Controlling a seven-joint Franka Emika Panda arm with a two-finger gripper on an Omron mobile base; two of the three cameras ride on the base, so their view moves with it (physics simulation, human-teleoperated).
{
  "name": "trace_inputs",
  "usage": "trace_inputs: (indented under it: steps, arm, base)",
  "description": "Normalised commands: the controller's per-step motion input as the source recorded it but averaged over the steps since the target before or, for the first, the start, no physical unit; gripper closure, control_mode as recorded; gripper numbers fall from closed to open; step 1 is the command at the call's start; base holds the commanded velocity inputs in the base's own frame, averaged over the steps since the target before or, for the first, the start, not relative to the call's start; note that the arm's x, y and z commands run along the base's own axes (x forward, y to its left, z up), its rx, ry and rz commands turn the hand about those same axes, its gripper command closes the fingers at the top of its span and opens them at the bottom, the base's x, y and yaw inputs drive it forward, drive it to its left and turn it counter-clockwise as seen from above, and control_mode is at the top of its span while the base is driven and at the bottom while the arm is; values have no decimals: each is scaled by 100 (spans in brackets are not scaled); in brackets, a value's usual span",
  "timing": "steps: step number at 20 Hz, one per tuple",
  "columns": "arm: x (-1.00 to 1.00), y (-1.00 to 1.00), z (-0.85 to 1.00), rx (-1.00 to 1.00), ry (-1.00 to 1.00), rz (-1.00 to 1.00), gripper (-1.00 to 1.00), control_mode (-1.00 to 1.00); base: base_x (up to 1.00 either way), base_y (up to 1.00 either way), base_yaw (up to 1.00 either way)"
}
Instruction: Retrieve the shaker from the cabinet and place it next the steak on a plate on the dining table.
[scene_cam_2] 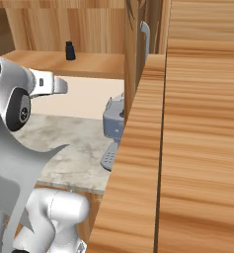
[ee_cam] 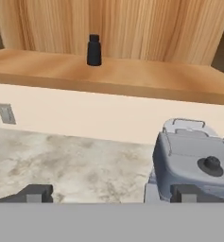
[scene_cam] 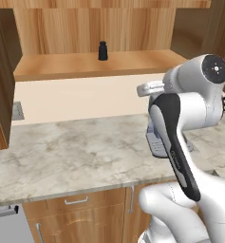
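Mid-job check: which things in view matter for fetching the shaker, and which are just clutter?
For the job:
- shaker, upright on the shelf
- cabinet, door open
- end effector, open, holding nothing

Just lying about:
- grey coffee machine on the marbled counter
- wall outlet

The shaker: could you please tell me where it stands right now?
The shaker stands upright on the cabinet shelf, near its back wall, above the marbled counter.
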Motion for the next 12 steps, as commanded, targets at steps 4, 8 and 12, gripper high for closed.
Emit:
trace_inputs:
  steps: [4, 8, 12]
  arm:
    - [8, 22, 36, -1, -17, 0, -100, -100]
    - [14, 16, 31, 0, -14, 4, -100, -100]
    - [32, 10, 27, 0, -3, 0, -100, -100]
  base:
    - [0, 0, 0]
    - [0, 0, 0]
    - [0, 0, 0]
